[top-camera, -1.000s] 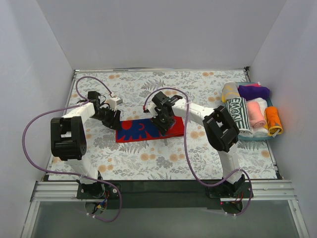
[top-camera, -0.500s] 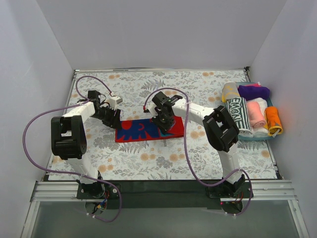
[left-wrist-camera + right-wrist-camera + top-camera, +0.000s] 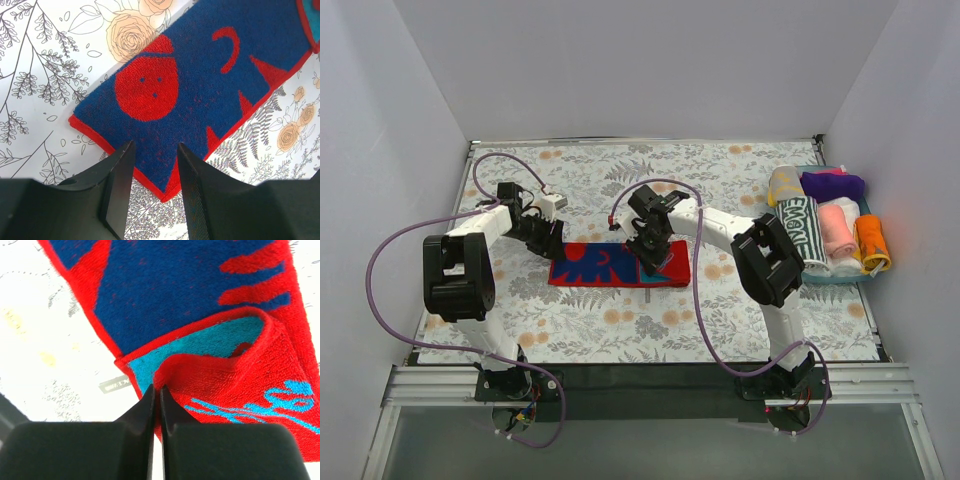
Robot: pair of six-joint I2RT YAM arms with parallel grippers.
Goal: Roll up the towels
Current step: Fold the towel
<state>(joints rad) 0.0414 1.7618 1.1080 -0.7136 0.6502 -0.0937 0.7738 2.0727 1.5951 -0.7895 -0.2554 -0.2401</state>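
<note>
The red and teal-blue towel (image 3: pixel 610 266) lies flat on the flowered table covering, mid-table, dark blue pattern up. Its right end is folded over, showing red with teal script (image 3: pixel 260 390). My right gripper (image 3: pixel 651 256) is shut on the folded edge there (image 3: pixel 157 388). My left gripper (image 3: pixel 552 240) is at the towel's left end, low over it. Its fingers (image 3: pixel 120 165) are open, with the towel's red-bordered corner (image 3: pixel 172 192) lying between them. A pink rolled towel (image 3: pixel 836 231) lies in the tray at the right.
A teal tray (image 3: pixel 820 281) at the right edge holds several rolled towels: cream, purple (image 3: pixel 832 184), green-and-white (image 3: pixel 798 226), pink, orange (image 3: pixel 872 243). A small white label (image 3: pixel 115 385) sticks out from the towel's edge. White walls enclose the table on three sides.
My right gripper has drawn the folded edge a little toward the near side, so more of the blue pattern shows. The towel's left end has shifted slightly left. The left gripper has barely moved.
</note>
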